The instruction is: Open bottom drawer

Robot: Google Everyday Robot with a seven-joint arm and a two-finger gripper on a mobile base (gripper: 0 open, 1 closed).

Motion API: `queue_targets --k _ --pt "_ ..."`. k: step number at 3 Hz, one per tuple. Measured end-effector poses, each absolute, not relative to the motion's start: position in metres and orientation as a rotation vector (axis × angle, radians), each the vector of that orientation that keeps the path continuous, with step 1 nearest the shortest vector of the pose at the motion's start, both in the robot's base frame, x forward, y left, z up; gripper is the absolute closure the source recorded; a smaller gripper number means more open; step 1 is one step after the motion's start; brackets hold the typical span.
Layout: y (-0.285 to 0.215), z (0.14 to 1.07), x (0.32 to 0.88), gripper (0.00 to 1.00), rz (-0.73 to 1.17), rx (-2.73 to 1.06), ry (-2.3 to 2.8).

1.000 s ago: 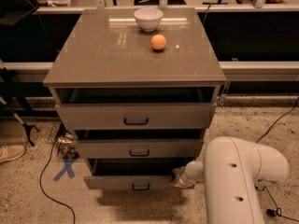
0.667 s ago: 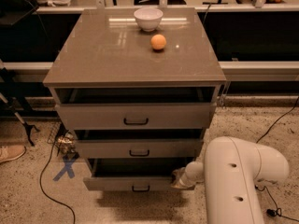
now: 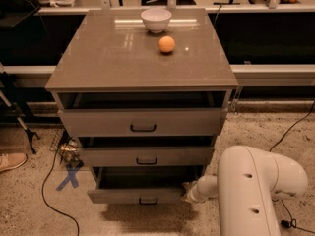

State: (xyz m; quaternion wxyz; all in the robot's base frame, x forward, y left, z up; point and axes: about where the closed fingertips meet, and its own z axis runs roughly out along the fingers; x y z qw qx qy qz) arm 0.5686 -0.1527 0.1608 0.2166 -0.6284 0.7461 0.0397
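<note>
Beside bottom drawer right edge: tool

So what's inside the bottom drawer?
The slim grey bottom drawer shows only a dark interior strip, nothing visible; the grey middle drawer covers the rest. The hand sits at the bottom drawer's right front corner.

Bulky white rounded arm link filled the lower right of the view, curved over at its top and running down out of frame. A slim white wrist segment projected from its left side, angled slightly downward. The small brownish tool sat at the wrist's end, low in view, pointing left.
</note>
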Motion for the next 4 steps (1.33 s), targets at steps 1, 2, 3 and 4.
queue_targets --k 1,2,3,4 --pt "-0.1526 0.1639 0.5687 1.00 0.110 -1.741 2.067" --pt "-0.1526 0.1638 0.5686 1.00 0.110 -1.741 2.067" --pt "-0.1514 0.1626 0.5675 0.81 0.114 -1.743 2.067" --pt "-0.1508 0.1619 0.5668 0.50 0.116 -1.743 2.067"
